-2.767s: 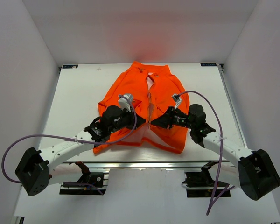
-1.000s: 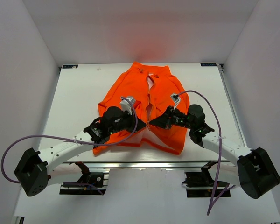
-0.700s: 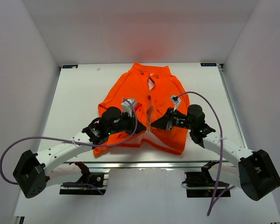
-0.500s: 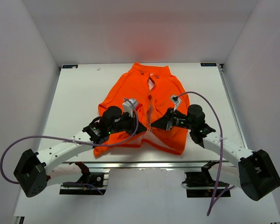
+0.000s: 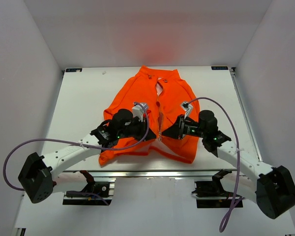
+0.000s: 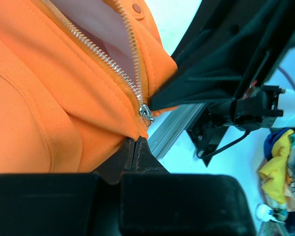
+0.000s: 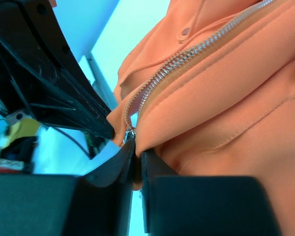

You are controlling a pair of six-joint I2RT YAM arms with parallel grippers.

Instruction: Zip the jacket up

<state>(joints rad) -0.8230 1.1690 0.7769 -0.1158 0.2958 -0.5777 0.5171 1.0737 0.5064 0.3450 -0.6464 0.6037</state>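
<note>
Jacket (image 5: 174, 96): bright orange, spread front-up, collar (image 5: 160, 73) toward the far edge, hem (image 5: 179, 157) toward the arm bases.
Location: middle of the white table (image 5: 83, 98), reaching from the far edge almost to the near edge, with both claws on its lower front.
Zipper: silver teeth (image 6: 96, 51) parted above the slider (image 6: 146, 114), pale lining (image 6: 103, 24) showing in the gap. Slider low, just above the bottom edge. One snap (image 6: 136, 8) close beside the tooth line.
Hidden: lower front and pockets largely covered by the two wrists in the overhead view. Sleeves hard to pick out among the folds. Slider pull too small to read. Which fabric layer sits between each pair of fingers is unclear.
Left arm (image 5: 69, 155): reaching in from the near left corner, forearm angled inward, wrist over the jacket's panel on that side, fingers aimed at the centre line.
Left claw (image 5: 153, 135): clenched, tips pressed together on the jacket's edge directly beneath the slider.
Right arm (image 5: 236, 155): mirrored from the near right corner, wrist low over the other panel.
Right claw (image 5: 163, 135): clenched on orange fabric at the zipper's base, tips right at the slider, almost meeting the left claw.
</note>
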